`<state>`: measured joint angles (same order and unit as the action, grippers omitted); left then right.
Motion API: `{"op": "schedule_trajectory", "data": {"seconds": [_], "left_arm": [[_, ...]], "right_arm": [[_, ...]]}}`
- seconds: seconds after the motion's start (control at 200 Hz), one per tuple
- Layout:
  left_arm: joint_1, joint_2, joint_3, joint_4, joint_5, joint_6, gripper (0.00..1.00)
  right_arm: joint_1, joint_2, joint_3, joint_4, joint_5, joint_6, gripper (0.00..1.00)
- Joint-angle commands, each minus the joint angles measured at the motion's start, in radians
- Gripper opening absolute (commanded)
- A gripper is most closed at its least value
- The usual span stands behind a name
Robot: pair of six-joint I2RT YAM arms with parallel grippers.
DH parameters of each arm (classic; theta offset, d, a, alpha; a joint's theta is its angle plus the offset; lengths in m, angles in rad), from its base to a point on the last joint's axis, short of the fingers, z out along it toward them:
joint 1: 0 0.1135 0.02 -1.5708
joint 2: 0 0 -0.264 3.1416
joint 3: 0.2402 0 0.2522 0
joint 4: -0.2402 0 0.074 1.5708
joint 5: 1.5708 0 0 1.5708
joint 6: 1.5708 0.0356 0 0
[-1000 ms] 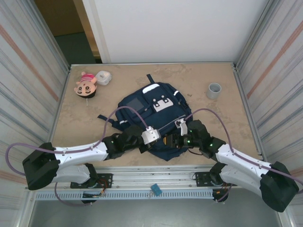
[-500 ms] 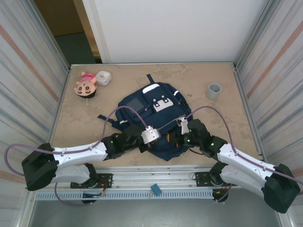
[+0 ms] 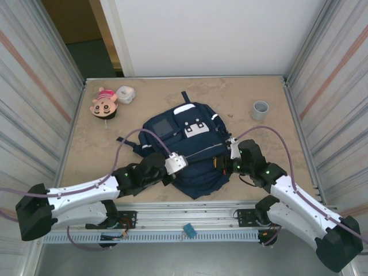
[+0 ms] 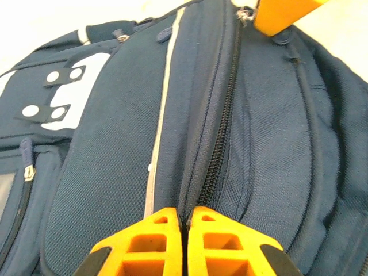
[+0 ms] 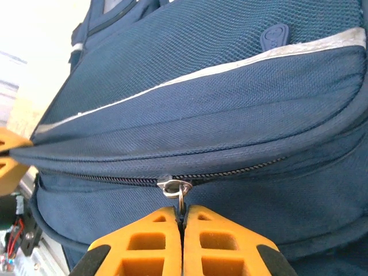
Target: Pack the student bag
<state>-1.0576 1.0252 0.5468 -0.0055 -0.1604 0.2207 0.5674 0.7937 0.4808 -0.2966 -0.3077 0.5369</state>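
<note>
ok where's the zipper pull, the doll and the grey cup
zipper pull (image 5: 174,186), right wrist view, on its metal slider
doll (image 3: 103,106), top external view, face up
grey cup (image 3: 259,115), top external view, upright

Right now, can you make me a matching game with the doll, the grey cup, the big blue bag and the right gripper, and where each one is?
Things:
1. doll
2. grey cup
3. student bag
4. right gripper

Places or states:
a. middle of the table
b. far right part of the table
c. shut on the zip pull
d. far left corner of the table

Pairs: 1-d, 2-b, 3-a, 4-c
</note>
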Motion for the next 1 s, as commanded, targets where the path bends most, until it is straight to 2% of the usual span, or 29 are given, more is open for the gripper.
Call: {"op": "schedule_trajectory", "data": {"seconds": [0.0, 0.115, 0.185, 0.241, 0.361, 0.446, 0.501, 0.641, 0.782, 0.887, 0.997], "left_arm": [[0.027, -0.069, -0.007, -0.118, -0.186, -0.071, 0.00], [0.037, -0.108, -0.003, -0.190, -0.289, -0.133, 0.00], [0.039, -0.130, -0.004, -0.204, -0.347, -0.152, 0.16], [0.041, -0.149, -0.004, -0.201, -0.326, -0.139, 0.26], [0.041, -0.177, 0.001, -0.150, -0.058, -0.048, 0.51], [0.039, -0.165, 0.012, -0.090, 0.118, -0.008, 0.60], [0.031, -0.137, 0.028, -0.064, 0.186, 0.019, 0.63], [-0.006, -0.009, 0.102, -0.069, 0.192, 0.104, 0.67], [-0.012, 0.132, 0.170, -0.059, 0.177, 0.134, 0.69], [-0.013, 0.202, 0.185, -0.003, 0.138, 0.137, 0.63], [-0.013, 0.237, 0.185, 0.028, 0.125, 0.150, 0.44]], "right_arm": [[-0.010, -0.003, 0.026, -0.041, -0.041, -0.034, 0.00], [0.060, 0.018, 0.024, 0.019, -0.082, -0.021, 0.00], [0.126, 0.033, 0.032, 0.047, -0.077, -0.018, 0.00], [0.171, 0.045, 0.041, 0.056, -0.064, -0.018, 0.00], [0.220, 0.081, 0.066, 0.045, -0.039, -0.024, 0.00], [0.229, 0.108, 0.080, 0.048, -0.039, -0.030, 0.00], [0.235, 0.123, 0.087, 0.051, -0.041, -0.036, 0.00], [0.245, 0.153, 0.111, 0.049, -0.053, -0.052, 0.00], [0.249, 0.166, 0.122, 0.044, -0.061, -0.062, 0.00], [0.252, 0.164, 0.125, 0.038, -0.068, -0.069, 0.00], [0.252, 0.149, 0.123, 0.023, -0.058, -0.076, 0.00]]}}
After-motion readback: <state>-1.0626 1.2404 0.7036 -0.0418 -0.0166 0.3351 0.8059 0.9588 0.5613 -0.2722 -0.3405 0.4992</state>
